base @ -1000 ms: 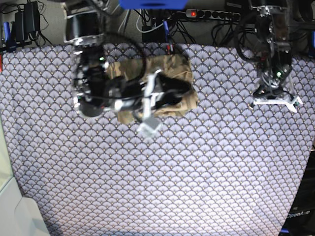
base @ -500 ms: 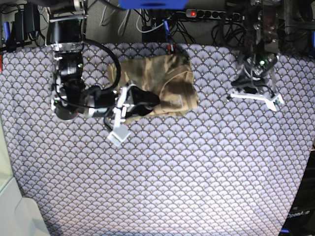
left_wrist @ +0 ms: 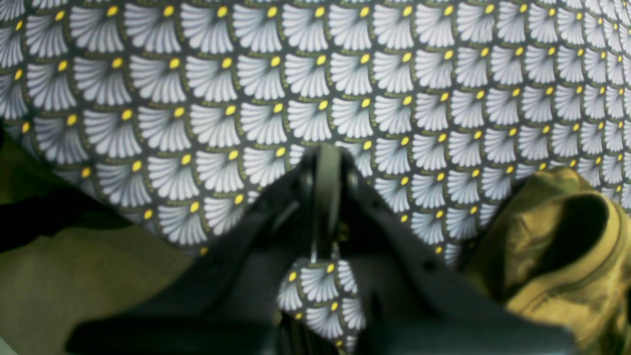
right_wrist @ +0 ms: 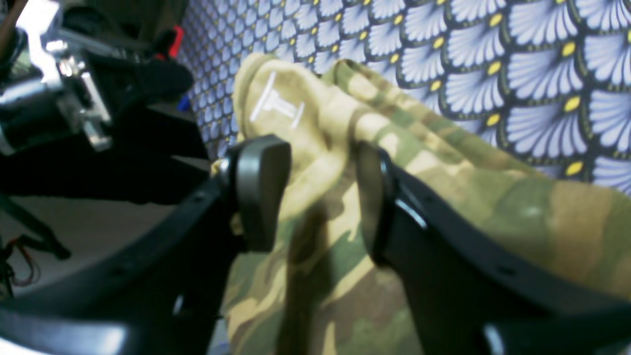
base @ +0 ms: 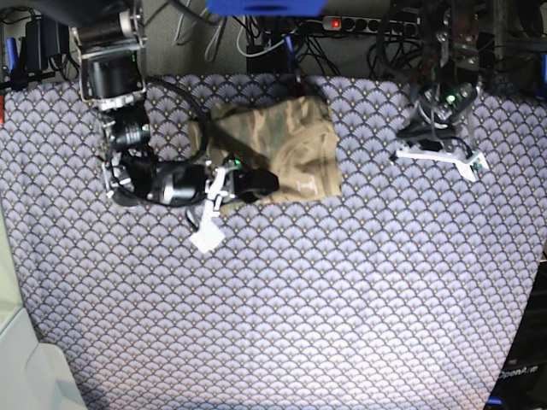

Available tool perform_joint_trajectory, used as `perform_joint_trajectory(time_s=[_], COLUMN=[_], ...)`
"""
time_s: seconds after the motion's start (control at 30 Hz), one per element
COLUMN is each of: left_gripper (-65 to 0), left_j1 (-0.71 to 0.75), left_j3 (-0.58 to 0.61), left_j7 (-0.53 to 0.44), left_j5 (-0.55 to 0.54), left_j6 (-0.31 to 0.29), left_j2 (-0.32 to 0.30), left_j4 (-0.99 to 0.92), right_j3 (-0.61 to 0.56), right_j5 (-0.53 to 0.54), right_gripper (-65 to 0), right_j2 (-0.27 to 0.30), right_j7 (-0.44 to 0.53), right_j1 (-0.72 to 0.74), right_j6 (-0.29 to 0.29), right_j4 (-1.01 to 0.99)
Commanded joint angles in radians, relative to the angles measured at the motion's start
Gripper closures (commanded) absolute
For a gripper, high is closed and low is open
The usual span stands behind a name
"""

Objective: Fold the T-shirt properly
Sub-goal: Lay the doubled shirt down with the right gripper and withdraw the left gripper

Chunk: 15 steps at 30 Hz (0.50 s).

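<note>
- I see the T-shirt (base: 275,154), camouflage print, lying in a compact folded bundle on the purple scale-patterned cloth (base: 308,290), near its far edge.
- My right gripper (right_wrist: 315,197) sits at the bundle's near left edge, jaws parted with camouflage fabric showing between them; I cannot tell whether they pinch it.
- My left gripper (left_wrist: 323,197) is closed with nothing in it, over bare patterned cloth, well apart from the shirt.

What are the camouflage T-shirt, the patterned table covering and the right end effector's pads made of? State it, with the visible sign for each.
T-shirt: soft woven or knit fabric, matte; it folds and creases, with stitched hems.
Table covering: apparently printed cloth, matte; a repeating fan-scale pattern lying flat, though the weave is not visible.
Right end effector pads: probably black plastic or rubber, smooth with a slight sheen; which one is unclear.
</note>
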Motion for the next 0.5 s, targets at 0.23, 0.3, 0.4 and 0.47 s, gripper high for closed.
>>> perform_joint_trajectory(time_s=[0.23, 0.3, 0.4, 0.47], left_gripper=[-0.9, -0.9, -0.9, -0.9], left_j1=[0.002, 0.002, 0.003, 0.025], left_j3=[0.091, 0.126, 0.153, 0.166], left_j7=[-0.009, -0.008, -0.006, -0.006], left_j5=[0.007, 0.007, 0.013, 0.008], left_j6=[-0.002, -0.002, -0.002, -0.002], left_j2=[-0.003, -0.011, -0.017, -0.043], left_j4=[0.020, 0.020, 0.020, 0.020], right_j3=[-0.035, -0.031, 0.006, 0.041], right_j5=[0.014, 0.019, 0.020, 0.020], right_gripper=[-26.9, -26.9, -26.8, -26.5], right_j2=[0.039, 0.062, 0.072, 0.072], right_j7=[0.046, 0.039, -0.041, -0.087], right_j1=[0.019, 0.015, 0.010, 0.009], right_j6=[0.003, 0.003, 0.003, 0.003], right_j4=[0.020, 0.126, 0.322, 0.411])
